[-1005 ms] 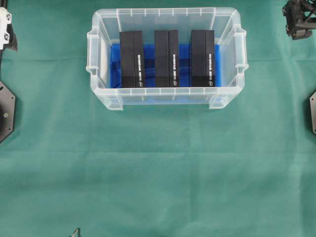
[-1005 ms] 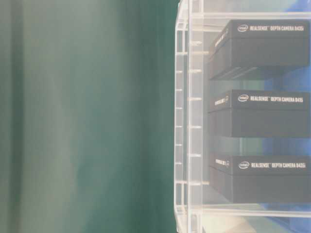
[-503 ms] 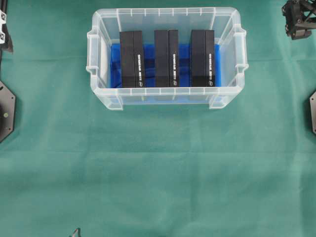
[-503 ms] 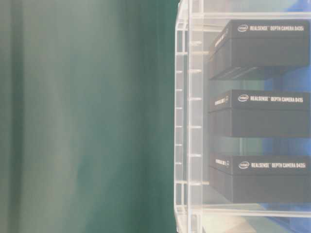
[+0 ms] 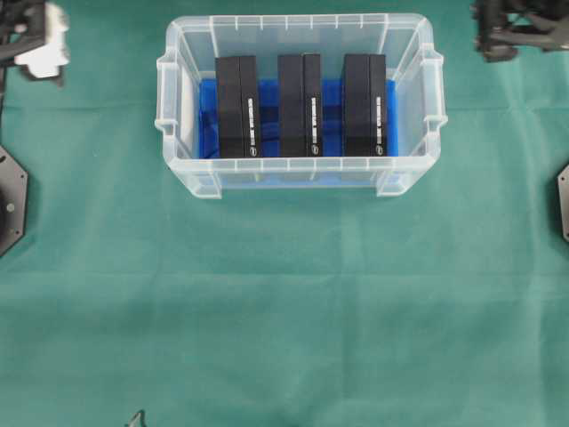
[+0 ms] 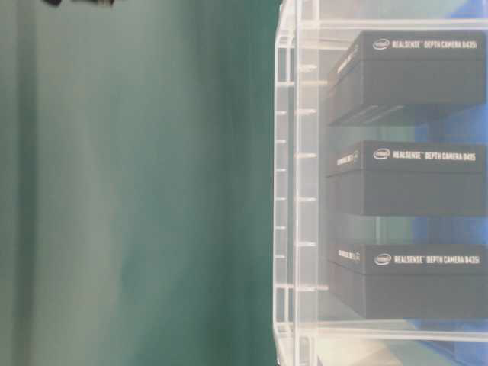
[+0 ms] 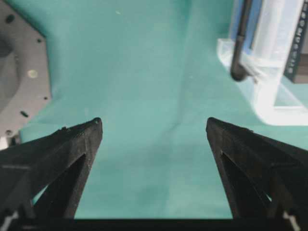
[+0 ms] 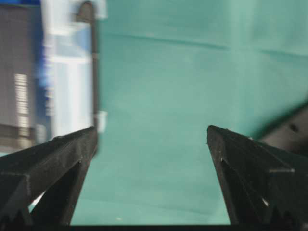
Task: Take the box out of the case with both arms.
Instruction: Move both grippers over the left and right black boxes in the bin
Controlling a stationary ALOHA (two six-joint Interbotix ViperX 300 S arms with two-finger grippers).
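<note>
The case, a clear tub lined in blue, stands at the top centre of the green cloth. Three black boxes stand on edge inside it: left, middle, right. The table-level view shows them through the case wall. My left gripper hovers at the far left of the case, open and empty, with the case corner ahead to its right. My right gripper hovers at the far right, open and empty, with the case blurred to its left.
Black arm base plates sit at the left edge and right edge of the green cloth. The left wrist view shows a grey base plate at its left.
Both arms have swung inward along the top edge toward the case, the left one rightward and the right one leftward. The case and boxes have not moved.
</note>
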